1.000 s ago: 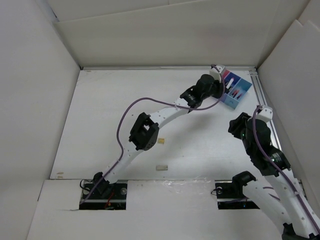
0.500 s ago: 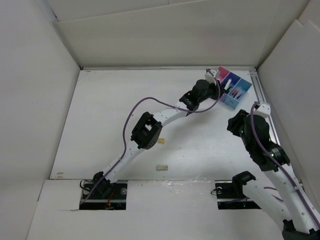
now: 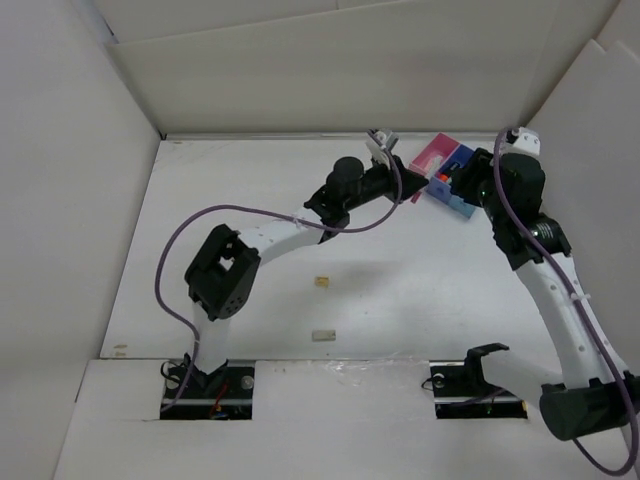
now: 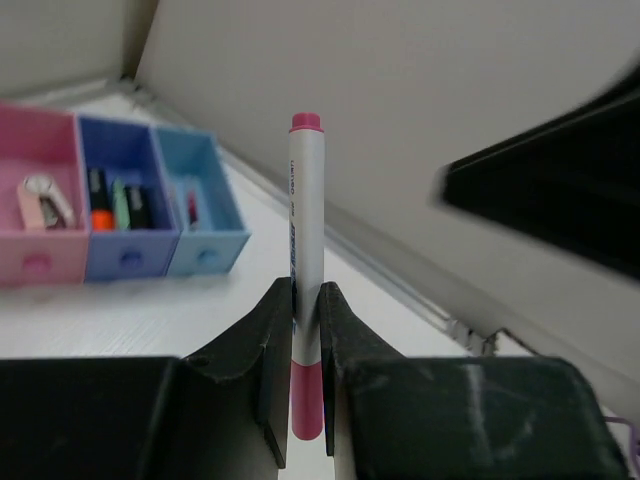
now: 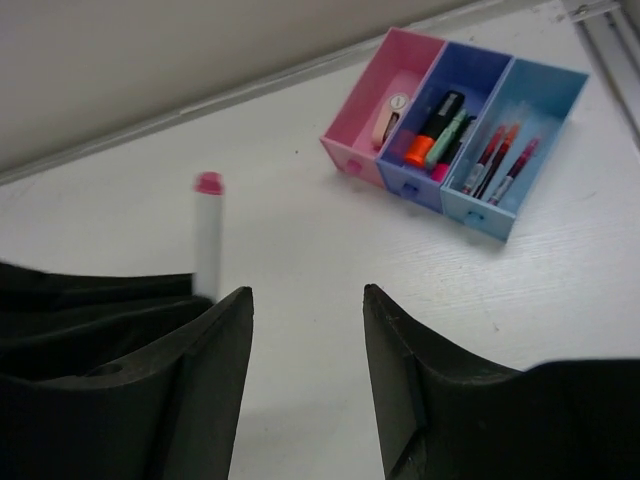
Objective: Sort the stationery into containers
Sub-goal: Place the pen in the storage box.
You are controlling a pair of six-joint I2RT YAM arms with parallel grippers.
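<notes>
My left gripper is shut on a white pen with pink ends, held upright above the table, left of the containers. The containers are one joined tray at the back right: the pink bin holds a small whitish item, the dark blue bin holds orange- and black-capped markers, the light blue bin holds red pens. My right gripper is open and empty, near the tray, facing the pen. In the top view the left gripper and the right gripper flank the tray's front.
A small yellowish eraser and a beige eraser lie on the white table near its middle and front. White walls enclose the table; a metal rail runs along the right edge behind the tray.
The left gripper has drawn back to the left from over the tray, the pen in its jaws. The right arm has swung forward and up to the tray.
</notes>
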